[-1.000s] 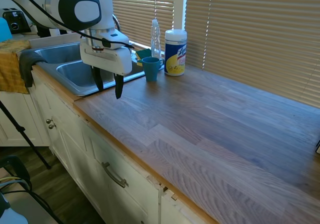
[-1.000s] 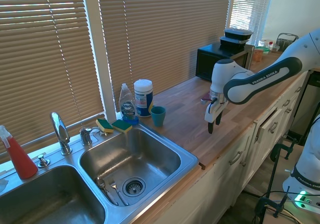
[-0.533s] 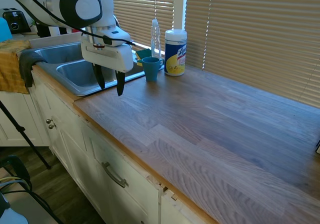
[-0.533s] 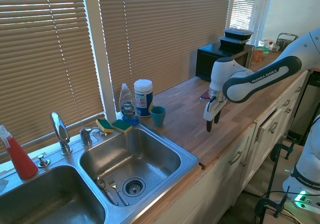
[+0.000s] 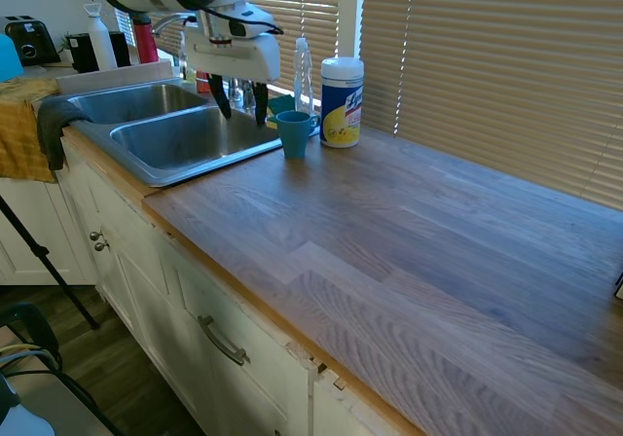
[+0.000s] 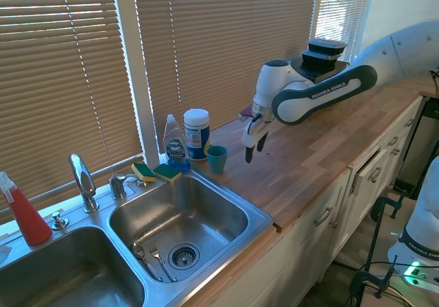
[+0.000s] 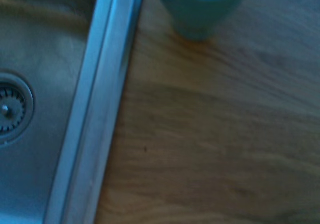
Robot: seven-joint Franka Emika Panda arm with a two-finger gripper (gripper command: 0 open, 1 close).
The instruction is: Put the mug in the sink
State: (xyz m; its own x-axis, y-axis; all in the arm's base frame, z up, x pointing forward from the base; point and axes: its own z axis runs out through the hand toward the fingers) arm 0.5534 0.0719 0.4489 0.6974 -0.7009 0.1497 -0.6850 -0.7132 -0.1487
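Note:
The small teal mug (image 5: 293, 132) (image 6: 217, 159) stands upright on the wooden counter, just beside the sink's right rim and in front of the white wipes canister (image 5: 342, 102). My gripper (image 5: 241, 103) (image 6: 255, 151) hangs open and empty above the counter, close beside the mug and a little higher than its rim, not touching it. The double steel sink (image 5: 127, 152) (image 6: 260, 219) lies to the mug's side, with cutlery near the drain of the nearer basin. The wrist view shows the mug's base (image 7: 200, 9) beside the sink rim (image 7: 107, 104).
A clear dish soap bottle (image 6: 175, 142) stands next to the canister, two sponges (image 6: 156, 172) lie on the sink's back ledge by the faucet (image 6: 82, 180). A red spray bottle (image 6: 24, 211) is at the far end. A microwave (image 6: 302, 81) sits further along the counter.
The arm has swung from the counter's front edge back toward the window, bringing the open gripper close beside the mug. The mug has not moved.

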